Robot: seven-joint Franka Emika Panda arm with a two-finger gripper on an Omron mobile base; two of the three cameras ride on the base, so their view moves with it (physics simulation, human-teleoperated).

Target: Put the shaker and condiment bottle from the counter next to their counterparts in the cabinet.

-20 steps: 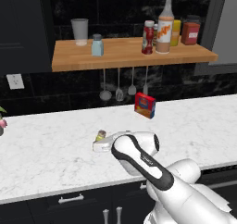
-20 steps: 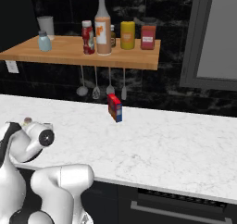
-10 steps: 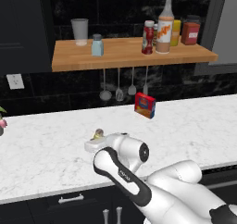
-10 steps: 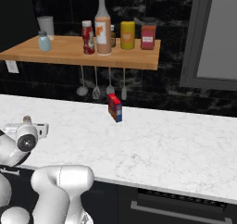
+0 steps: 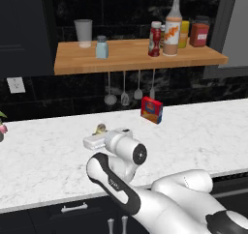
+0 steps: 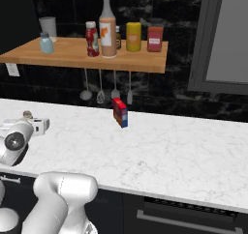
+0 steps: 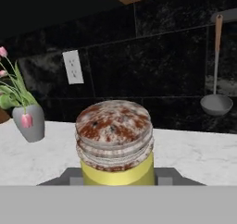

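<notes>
- Yellow-green with a speckled grey cap, the shaker (image 7: 114, 146) sits right between the two dark finger tips of the gripper (image 7: 114, 177), which is closed narrowly on its body, low under the cap. I judge the grip is kept low so the cap stays free and the shaker stays upright when lifted.
- From behind the arm, the shaker (image 5: 100, 128) is just beyond the white hand, a little above the counter (image 5: 43, 155), toward the left part of the worktop and nearer its back edge than its front. From the other side it shows as a small cap (image 6: 27, 114) above the hand.
- Farther back, a small red box (image 5: 151, 110) stands upright near the worktop's back edge, well apart from the hand.
- On the cabinet (image 5: 72, 64) shelf above, the pale blue shaker (image 5: 101, 47) stands near the left end. The red condiment bottle (image 5: 155, 38) is already up, just beside the tall orange-labelled bottle (image 5: 173, 26).
- So, in my judgement, the yellow-green shaker is the only thing left to move.
- Against a second ago, the arm has risen a little, and the fingers have closed a little more; the shaker has come up with the hand.
</notes>
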